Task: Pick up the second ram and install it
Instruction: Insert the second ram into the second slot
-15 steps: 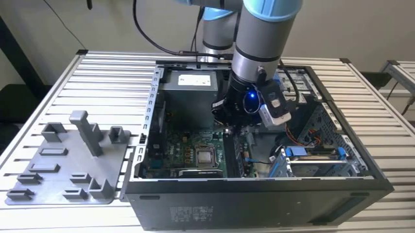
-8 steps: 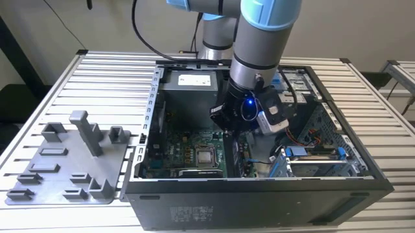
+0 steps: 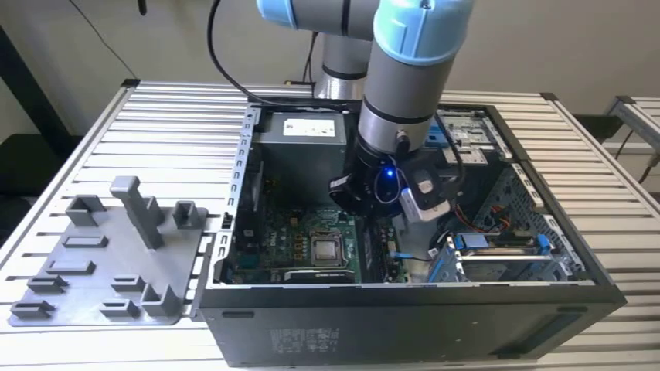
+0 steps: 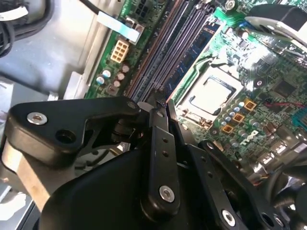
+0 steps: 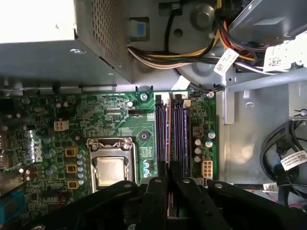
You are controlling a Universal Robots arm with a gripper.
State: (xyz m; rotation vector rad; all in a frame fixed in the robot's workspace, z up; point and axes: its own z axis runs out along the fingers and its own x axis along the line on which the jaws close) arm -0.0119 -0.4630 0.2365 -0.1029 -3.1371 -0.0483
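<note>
My gripper (image 5: 169,179) reaches down into the open computer case (image 3: 577,255), over the memory slots (image 5: 180,129) beside the processor socket (image 5: 110,170). Its two black fingers (image 5: 154,201) stand close together, shut on a thin strip seen edge-on. That strip is the second ram (image 5: 167,139), lined up along the slots. In the second wrist view the gripper (image 4: 163,104) ends right at the slot rows (image 4: 168,52); whether the ram is seated I cannot tell. In the exterior view the arm's wrist (image 3: 387,182) hides the fingers.
A grey holder tray (image 3: 113,263) with upright posts lies on the slatted table at the exterior view's left. Inside the case are the power supply (image 5: 38,28), bundled cables (image 5: 192,52), a drive cage (image 3: 505,255) and the motherboard (image 3: 299,239).
</note>
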